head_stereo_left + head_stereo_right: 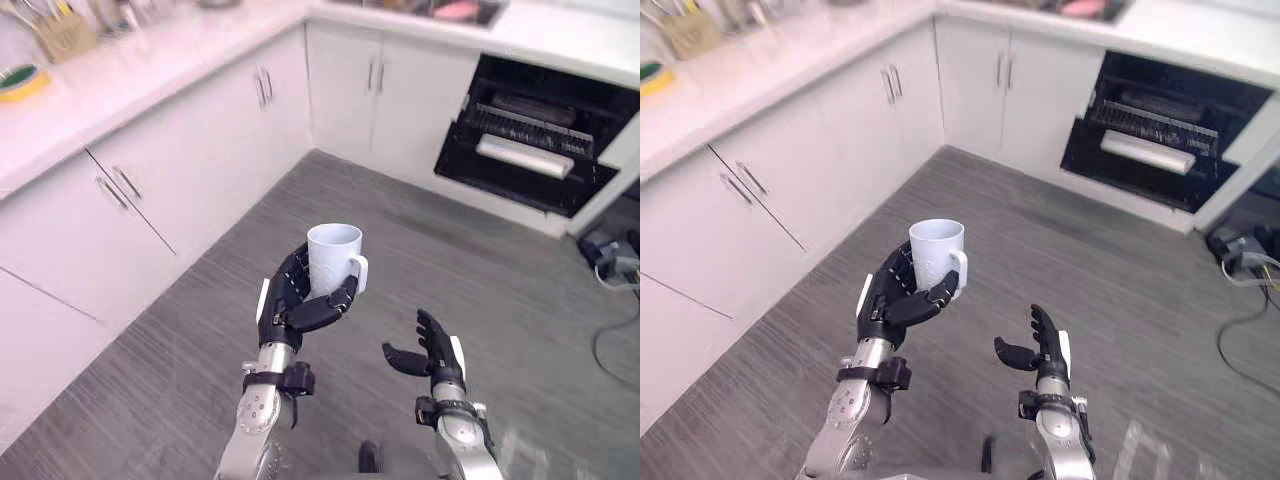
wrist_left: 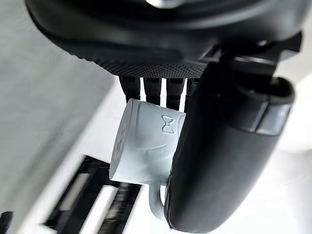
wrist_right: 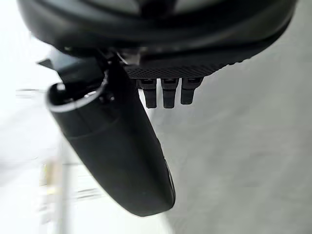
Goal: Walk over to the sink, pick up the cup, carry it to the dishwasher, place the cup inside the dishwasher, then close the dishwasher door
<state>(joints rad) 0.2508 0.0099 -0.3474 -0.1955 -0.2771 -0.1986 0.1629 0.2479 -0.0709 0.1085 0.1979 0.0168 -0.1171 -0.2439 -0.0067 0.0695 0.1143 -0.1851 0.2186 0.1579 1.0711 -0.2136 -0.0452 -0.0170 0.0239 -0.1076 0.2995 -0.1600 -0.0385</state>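
Left arm: raised over the grey floor (image 1: 480, 290), forearm upright, palm turned toward the right.
Left robot hand (image 1: 288, 306): fingers and thumb curled round the white cup (image 1: 333, 256), thumb across its front beside the handle.
Cup: upright, mouth up, in the air well short of the dishwasher (image 1: 530, 140).
Right robot hand (image 1: 432, 352): lower, just beside the left; fingers loosely spread, thumb apart, empty.
Dishwasher: open at far right, rack showing.
Hidden: the cup's base sits inside the grasp; the sink (image 1: 445, 10) is cut off by the top edge of the head views; items on the desk (image 1: 150, 70) are blurred.
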